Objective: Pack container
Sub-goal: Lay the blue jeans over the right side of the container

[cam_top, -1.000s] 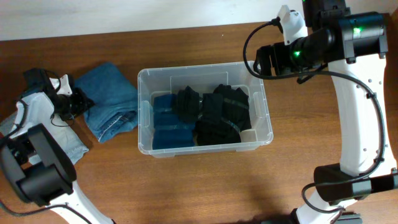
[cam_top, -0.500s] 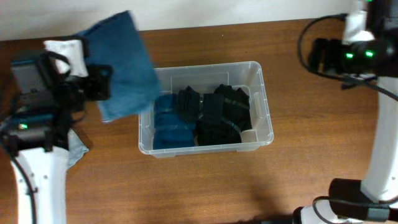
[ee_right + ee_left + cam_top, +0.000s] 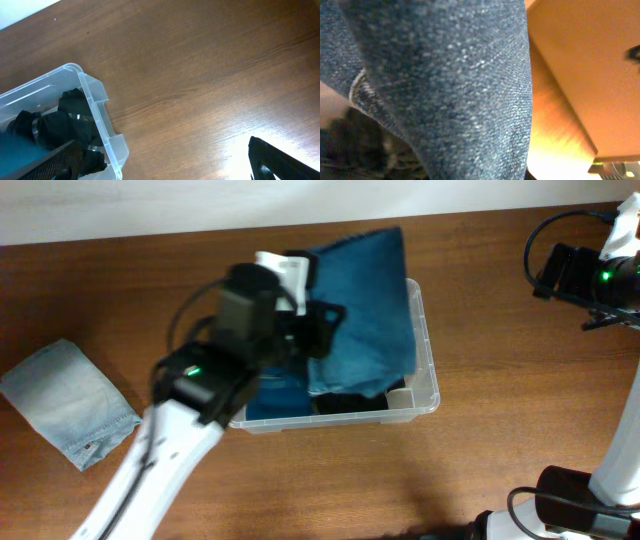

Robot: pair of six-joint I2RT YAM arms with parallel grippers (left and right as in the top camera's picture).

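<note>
The clear plastic container (image 3: 428, 385) stands mid-table with folded dark blue and black clothes inside. My left gripper (image 3: 322, 322) is above its left half, shut on a dark blue pair of jeans (image 3: 365, 305) that hangs over the bin and hides most of its contents. In the left wrist view the denim (image 3: 445, 75) fills the left and middle of the frame, with dark clothes (image 3: 345, 145) below. My right gripper (image 3: 165, 162) is open and empty, off to the right of the container's corner (image 3: 95, 97); it also shows in the overhead view (image 3: 560, 272).
A folded light blue pair of jeans (image 3: 70, 402) lies on the wooden table at the far left. Black clothes (image 3: 65, 125) show through the bin's right end. Bare table (image 3: 210, 75) lies right of the bin.
My left arm has lifted the dark blue jeans from the table left of the bin and swung them over it. My right arm has drawn back to the right.
</note>
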